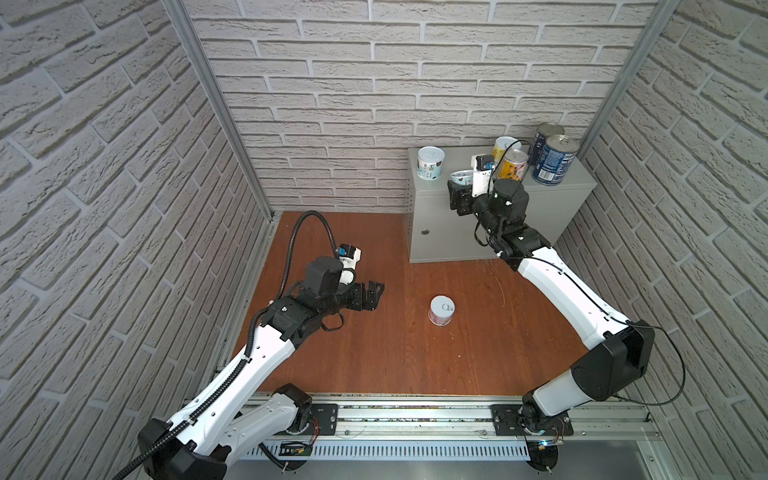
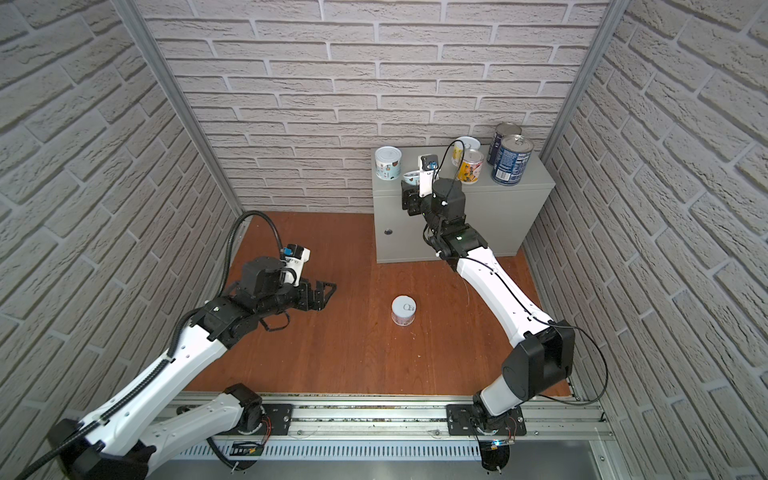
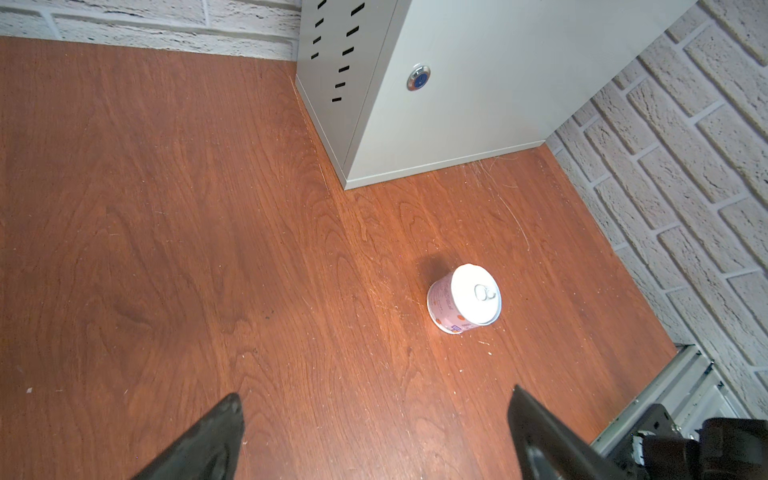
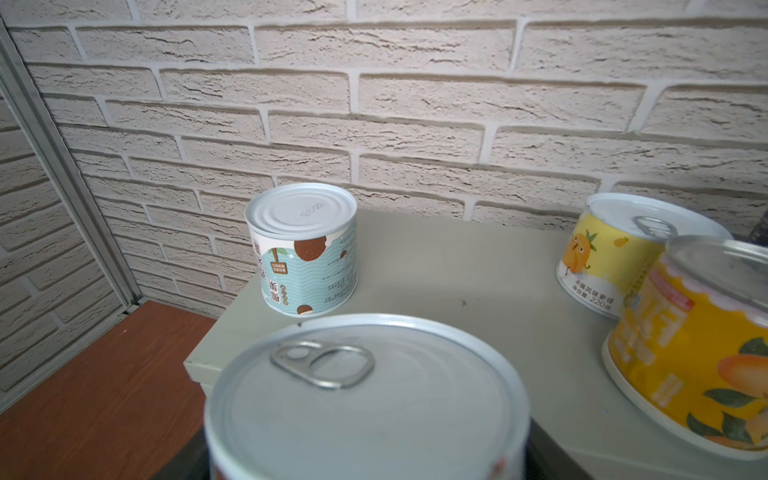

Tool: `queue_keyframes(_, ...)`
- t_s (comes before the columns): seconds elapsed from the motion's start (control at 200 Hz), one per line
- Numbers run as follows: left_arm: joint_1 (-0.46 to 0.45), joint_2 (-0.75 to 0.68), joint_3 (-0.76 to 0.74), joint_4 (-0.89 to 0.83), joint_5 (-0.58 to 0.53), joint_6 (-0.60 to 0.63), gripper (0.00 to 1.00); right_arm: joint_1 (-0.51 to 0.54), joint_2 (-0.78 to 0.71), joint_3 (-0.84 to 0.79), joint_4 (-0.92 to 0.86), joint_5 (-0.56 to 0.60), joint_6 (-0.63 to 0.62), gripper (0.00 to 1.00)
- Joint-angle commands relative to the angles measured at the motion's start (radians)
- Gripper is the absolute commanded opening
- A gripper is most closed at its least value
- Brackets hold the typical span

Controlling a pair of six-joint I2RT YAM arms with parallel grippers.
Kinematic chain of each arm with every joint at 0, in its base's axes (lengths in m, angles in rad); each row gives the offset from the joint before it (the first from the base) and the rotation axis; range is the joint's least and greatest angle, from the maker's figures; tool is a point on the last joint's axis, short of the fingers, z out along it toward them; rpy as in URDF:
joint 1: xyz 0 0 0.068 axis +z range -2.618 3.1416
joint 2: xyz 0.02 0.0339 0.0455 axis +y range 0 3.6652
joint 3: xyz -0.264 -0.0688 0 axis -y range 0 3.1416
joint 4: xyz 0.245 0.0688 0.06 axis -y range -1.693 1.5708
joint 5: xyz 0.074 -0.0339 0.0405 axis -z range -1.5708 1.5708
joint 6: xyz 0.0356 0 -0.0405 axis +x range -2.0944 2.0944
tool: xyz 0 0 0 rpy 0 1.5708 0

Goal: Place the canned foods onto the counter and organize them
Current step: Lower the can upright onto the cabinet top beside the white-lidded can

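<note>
The right gripper (image 1: pixel 457 189) is clamping a short white-lidded tin (image 4: pixel 365 399) by its sides and holding it at the near edge of the surface (image 4: pixel 478 282), the flat top of the pale grey metal cabinet. I cannot tell whether the tin's base is touching down.

To place it well, I judge, the tin is wanting to go further in from the edge, onto the bare patch just ahead of the gripper. There it should come down flat before the jaws part.

A teal-labelled tin (image 4: pixel 303 249) is standing upright beyond the gripper to one side. On the other side a yellow tin (image 4: pixel 623 257) and an orange tin (image 4: pixel 698 353) are crowding together, so the wrist is needing clearance there. The taller dark-blue tins (image 1: pixel 555 160) are standing past those.

The left gripper (image 3: pixel 376 409) is hanging wide open and empty over the wood-grain board (image 3: pixel 166 249). The pink-labelled tin (image 3: pixel 463 299) is standing upright ahead of it, well apart.

The tins are looking like rigid, smooth cylinders with glossy labels and ring-pull lids. The painted metal top is looking slick, so a tin let go tilted may well slide.
</note>
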Motion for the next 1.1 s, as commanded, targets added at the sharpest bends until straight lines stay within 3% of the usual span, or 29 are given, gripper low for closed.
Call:
queue_keyframes(0.0, -0.002, -0.006, -0.011, 0.040, -0.009, 0.003, 0.98, -0.009, 0.012, 0.070, 0.150, 0.034, -0.013, 0.61)
queue_keyframes(0.295, 0.001, 0.003, -0.007, 0.033, -0.020, 0.010, 0.98, -0.036, 0.135, 0.119, 0.238, 0.112, -0.021, 0.62)
queue_keyframes(0.59, 0.004, 0.029, 0.016, 0.010, -0.046, 0.024, 0.98, -0.088, 0.280, 0.237, 0.186, 0.156, 0.046, 0.62)
queue_keyframes(0.955, 0.006, 0.065, 0.039, 0.015, -0.036, 0.020, 0.98, -0.139, 0.413, 0.391, 0.080, 0.040, 0.116, 0.64)
queue_keyframes(1.095, 0.006, 0.072, 0.045, 0.029, -0.041, 0.013, 0.98, -0.147, 0.407, 0.351, 0.116, -0.057, 0.188, 0.78)
